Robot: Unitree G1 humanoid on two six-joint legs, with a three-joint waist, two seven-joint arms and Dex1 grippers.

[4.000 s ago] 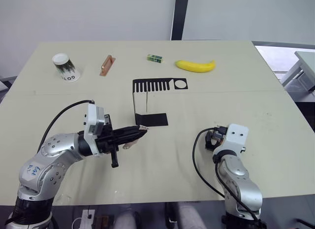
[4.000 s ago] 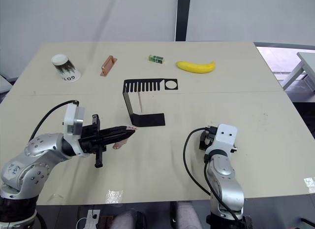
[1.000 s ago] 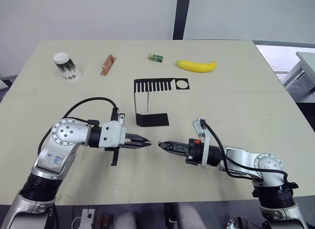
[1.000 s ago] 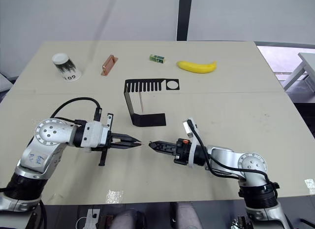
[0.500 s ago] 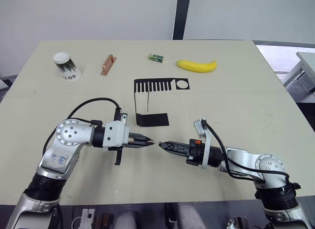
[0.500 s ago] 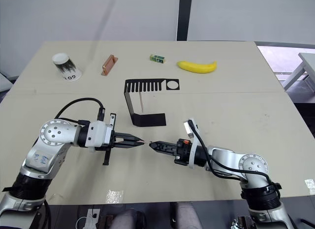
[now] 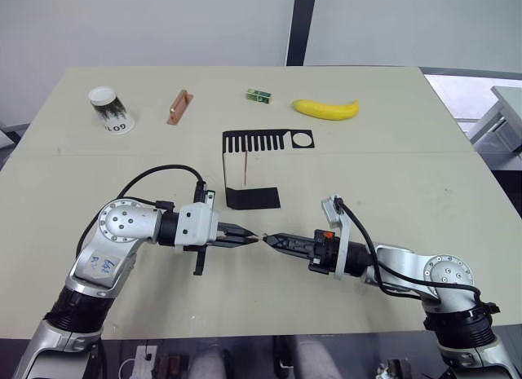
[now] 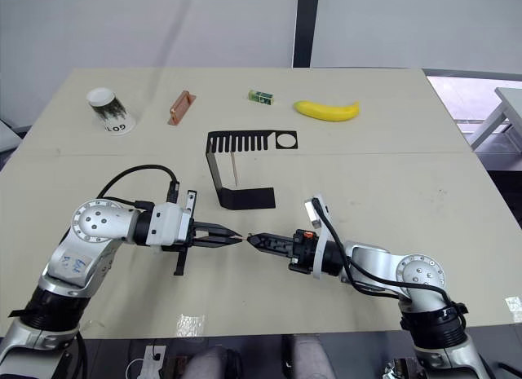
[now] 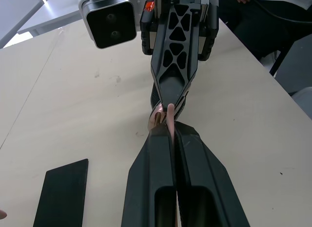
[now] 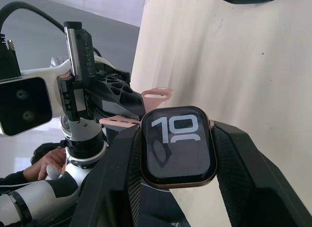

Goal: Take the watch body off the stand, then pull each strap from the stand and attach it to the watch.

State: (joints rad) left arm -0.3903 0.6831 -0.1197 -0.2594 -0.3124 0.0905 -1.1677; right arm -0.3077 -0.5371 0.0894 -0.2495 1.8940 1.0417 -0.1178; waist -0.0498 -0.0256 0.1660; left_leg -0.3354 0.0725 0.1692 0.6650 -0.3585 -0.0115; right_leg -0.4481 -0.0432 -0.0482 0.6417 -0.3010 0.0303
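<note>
Head stereo pair looking forward and down over the tabletop (image 7: 408,151), both wrist cameras close along their fingers, facing each other, sharing the meeting fingertips mid-table

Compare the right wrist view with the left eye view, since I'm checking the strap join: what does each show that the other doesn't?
Right wrist view alone: the watch face lit with "10", clamped between the right fingers, a strap meeting its edge.
Left eye view alone: stand, one strap still hanging on it, cup, banana, green box, copper bar.
Both: left gripper tip to tip with the right gripper.
</note>
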